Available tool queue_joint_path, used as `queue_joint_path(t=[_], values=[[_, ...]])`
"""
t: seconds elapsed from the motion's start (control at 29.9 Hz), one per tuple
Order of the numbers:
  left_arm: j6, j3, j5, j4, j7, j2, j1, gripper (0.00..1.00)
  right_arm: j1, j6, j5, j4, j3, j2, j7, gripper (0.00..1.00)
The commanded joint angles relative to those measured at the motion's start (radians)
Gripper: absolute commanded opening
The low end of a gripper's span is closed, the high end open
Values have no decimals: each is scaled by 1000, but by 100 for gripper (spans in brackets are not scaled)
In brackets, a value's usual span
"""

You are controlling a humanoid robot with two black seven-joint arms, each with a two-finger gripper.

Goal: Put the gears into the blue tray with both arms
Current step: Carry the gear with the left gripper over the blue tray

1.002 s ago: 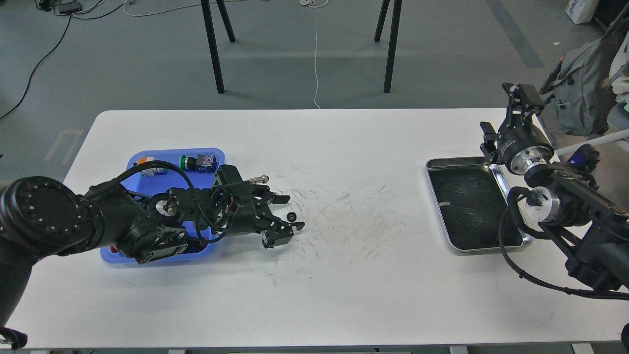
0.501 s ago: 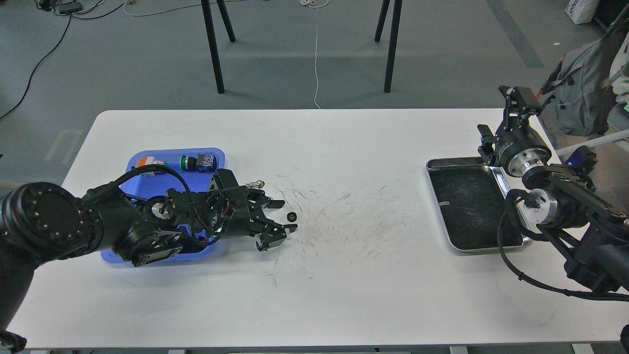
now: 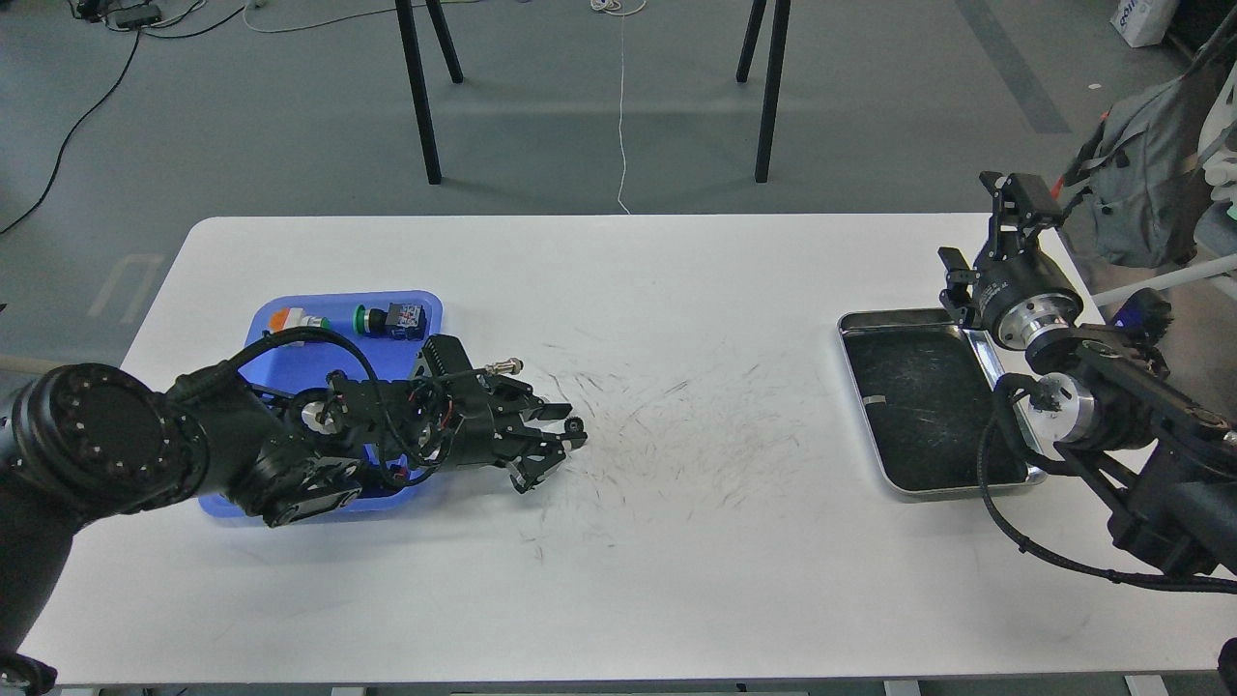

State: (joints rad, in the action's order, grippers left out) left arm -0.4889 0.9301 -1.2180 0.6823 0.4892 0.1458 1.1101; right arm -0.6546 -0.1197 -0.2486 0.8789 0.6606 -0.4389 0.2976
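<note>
My left pincer lies low over the white worktop, just right of the bright-blue plastic tray with the low rim, because the tiny black toothed gear sits there on the scuffed surface, outside the tray it belongs in. The two black fingers stand close on either side of the gear, pressed in around it; I judge they are pinching it, though the gear is so small and dark against them that I cannot be sure of contact. My left arm crosses over the tray and covers most of its near half, so anything lying there is hidden. At the tray's far edge I can make out a push-button with an orange cap and a green-capped switch with a dark body.

My right pincer is raised past the far corner of the shiny steel tray with the dark inside, parked clear. Its fingers look spread and hold nothing.
</note>
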Motion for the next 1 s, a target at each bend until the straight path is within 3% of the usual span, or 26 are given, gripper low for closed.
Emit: queue_joint_path(t=[0.0,0.3,0.67,0.97], values=[[0,1,0,0,0,0,1,29,-2,0,0,0,-15,-1,0,98],[0,-2,2,-7,0,-6,-3,12,-2,0,0,2,-18,0,0,98],[0,-30,14,8,0,41,13,10,-8,0,3,5,-3,0,0,98],[0,-108,6,58,0,245,45,11,-5,5,5,6,22,3,15,98]])
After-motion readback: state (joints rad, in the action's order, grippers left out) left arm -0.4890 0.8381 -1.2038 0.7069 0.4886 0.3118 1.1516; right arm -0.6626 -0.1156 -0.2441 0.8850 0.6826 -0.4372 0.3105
